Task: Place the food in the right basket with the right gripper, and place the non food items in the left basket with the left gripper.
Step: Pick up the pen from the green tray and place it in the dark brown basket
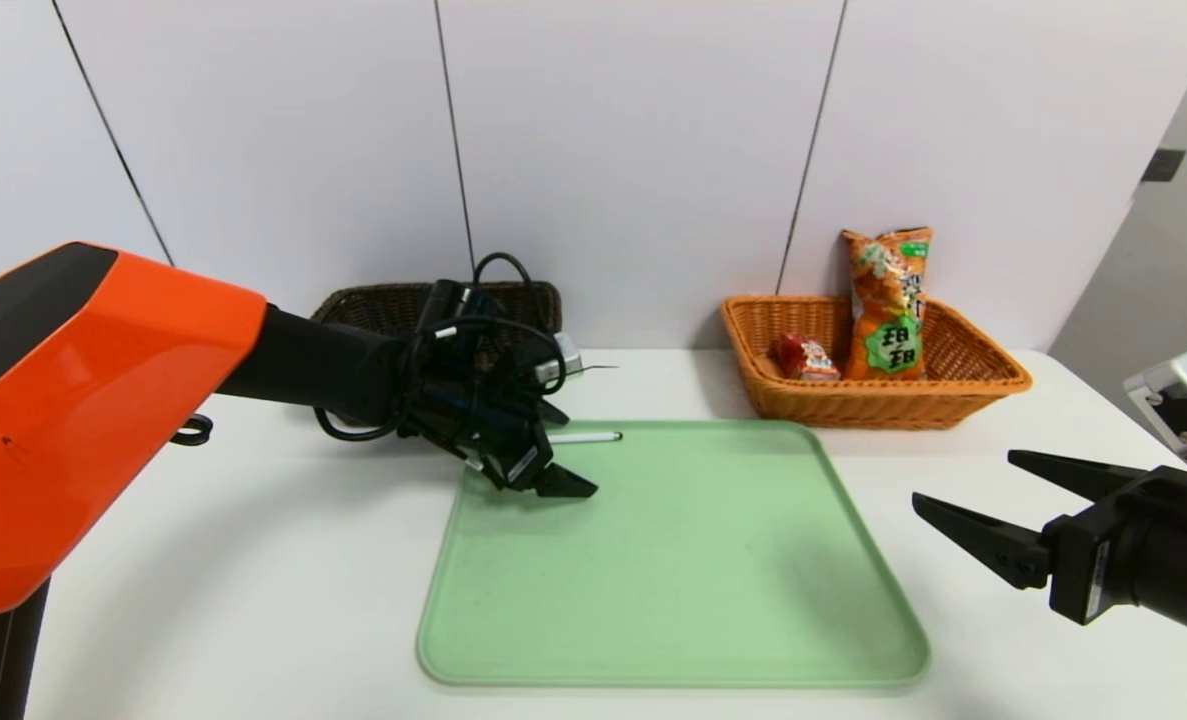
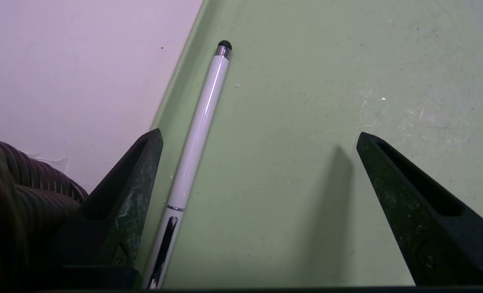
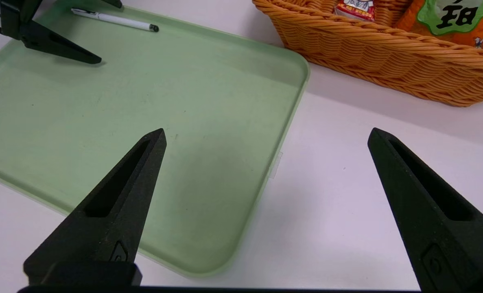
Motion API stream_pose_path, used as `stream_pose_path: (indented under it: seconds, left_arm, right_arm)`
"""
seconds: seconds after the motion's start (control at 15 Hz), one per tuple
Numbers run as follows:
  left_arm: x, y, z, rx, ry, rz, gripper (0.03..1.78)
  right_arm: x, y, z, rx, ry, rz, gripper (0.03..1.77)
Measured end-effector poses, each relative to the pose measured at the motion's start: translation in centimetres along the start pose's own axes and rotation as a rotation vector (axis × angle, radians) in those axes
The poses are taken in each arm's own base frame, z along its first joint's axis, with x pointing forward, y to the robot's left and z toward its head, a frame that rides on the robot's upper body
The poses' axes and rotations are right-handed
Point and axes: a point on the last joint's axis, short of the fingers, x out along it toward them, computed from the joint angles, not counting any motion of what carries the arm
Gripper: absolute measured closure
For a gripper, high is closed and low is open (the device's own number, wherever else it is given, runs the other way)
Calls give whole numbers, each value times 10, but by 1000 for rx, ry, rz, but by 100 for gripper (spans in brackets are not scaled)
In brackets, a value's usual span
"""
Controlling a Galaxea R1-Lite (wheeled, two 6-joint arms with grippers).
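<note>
A thin white pen (image 1: 585,437) with a black tip lies along the far left edge of the green tray (image 1: 673,580). My left gripper (image 1: 571,455) hangs low over that corner, open. The pen (image 2: 200,126) lies on the tray between its fingers, close beside one of them. The dark brown left basket (image 1: 373,300) stands behind the left arm, its inside hidden. The orange right basket (image 1: 873,405) holds the orange snack bag (image 1: 888,300), standing upright, and the red drink carton (image 1: 805,357). My right gripper (image 1: 965,478) hovers open and empty over the table, off the tray's right edge (image 3: 267,131).
The white table runs back to a white panelled wall just behind both baskets. The grey device (image 1: 1178,400) at the far right is my right wrist camera. The small grey box (image 1: 568,355) by the left wrist's looped cables is my left wrist camera.
</note>
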Motion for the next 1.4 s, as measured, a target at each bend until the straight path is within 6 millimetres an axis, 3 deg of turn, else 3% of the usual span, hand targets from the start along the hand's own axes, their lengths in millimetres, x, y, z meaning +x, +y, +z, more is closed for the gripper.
stream_pose_path:
  seconds: [0.6,1.33,1.4]
  left_arm:
    - [0,-11,-14,-24,39,-35,12]
    - [-2,-13,-15,-10,43,-34,12]
    - [-2,-13,-16,4,45,-34,22]
  right_arm:
    - [2,0,1,15,3,1,9]
    - [3,0,0,15,8,8,9]
    - [3,0,0,16,8,8,9]
